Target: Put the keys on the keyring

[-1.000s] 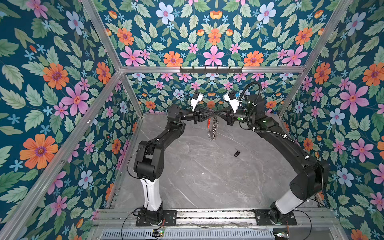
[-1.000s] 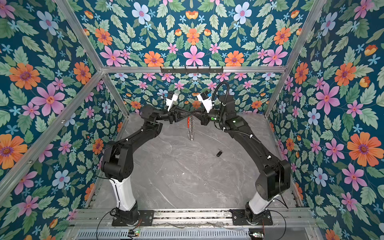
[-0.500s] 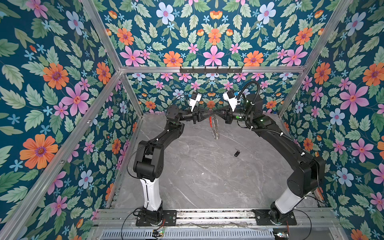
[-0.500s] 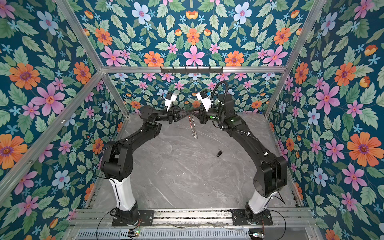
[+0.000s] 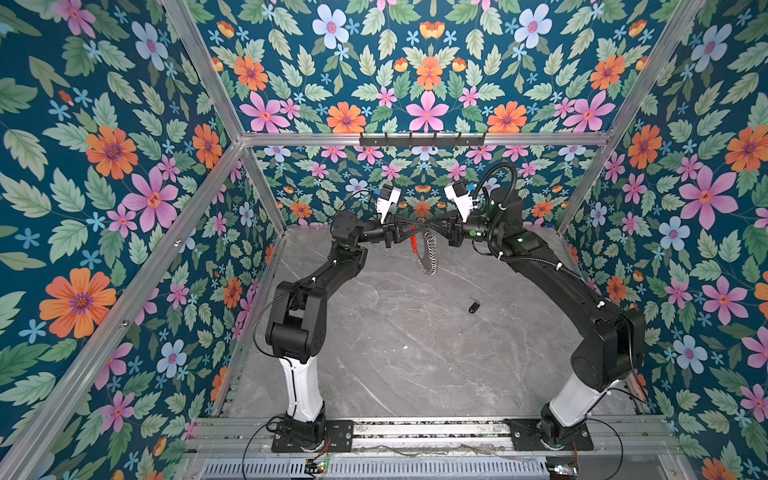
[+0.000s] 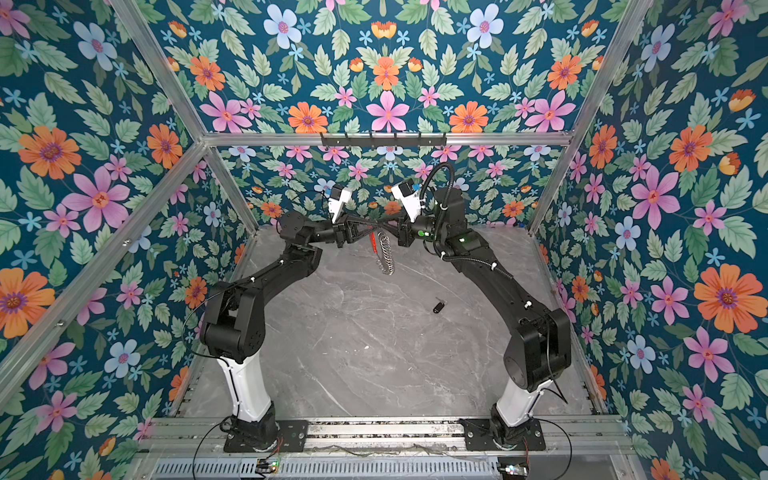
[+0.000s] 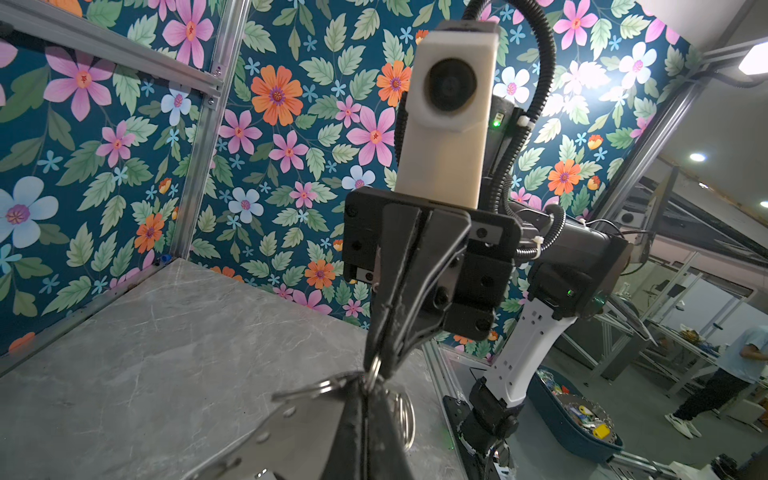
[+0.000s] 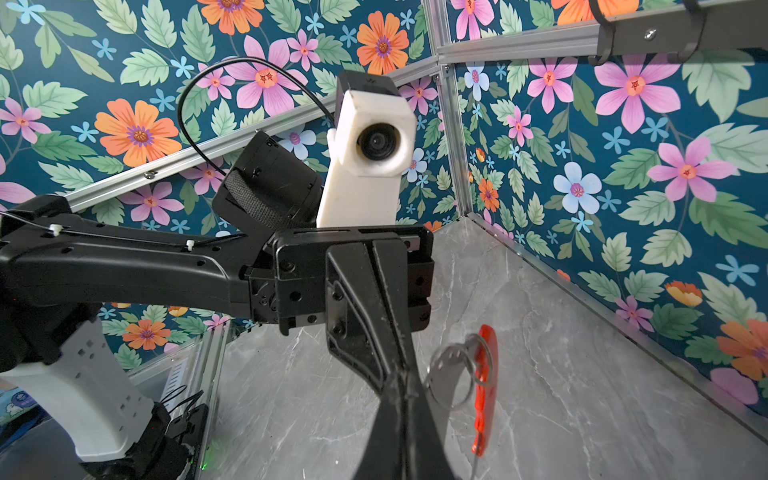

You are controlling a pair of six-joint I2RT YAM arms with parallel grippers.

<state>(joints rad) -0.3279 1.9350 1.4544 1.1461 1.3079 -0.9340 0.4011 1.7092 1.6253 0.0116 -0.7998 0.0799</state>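
The keyring (image 5: 430,254) (image 6: 386,257) hangs edge-on above the back of the table, its red bar (image 5: 413,243) toward the left arm. My left gripper (image 5: 420,227) and right gripper (image 5: 429,227) meet tip to tip at its top, and both are shut on it. In the left wrist view the left gripper (image 7: 367,386) pinches a steel loop (image 7: 316,388). The right wrist view shows the right gripper (image 8: 405,388) closed beside a loop (image 8: 453,374) and the red bar (image 8: 484,386). The keys, one small black fob (image 5: 473,306) (image 6: 438,306), lie alone on the table right of centre.
The grey marble tabletop (image 5: 395,353) is boxed in by floral walls on three sides. A black hook rail (image 5: 422,139) runs along the back beam above the grippers. Aluminium rails (image 5: 415,432) carry both arm bases at the front edge.
The left gripper's jaws have closed on the top of the keyring. Both wrists have shifted slightly to the left, and the hanging ring has swung a little. The fob has not moved.
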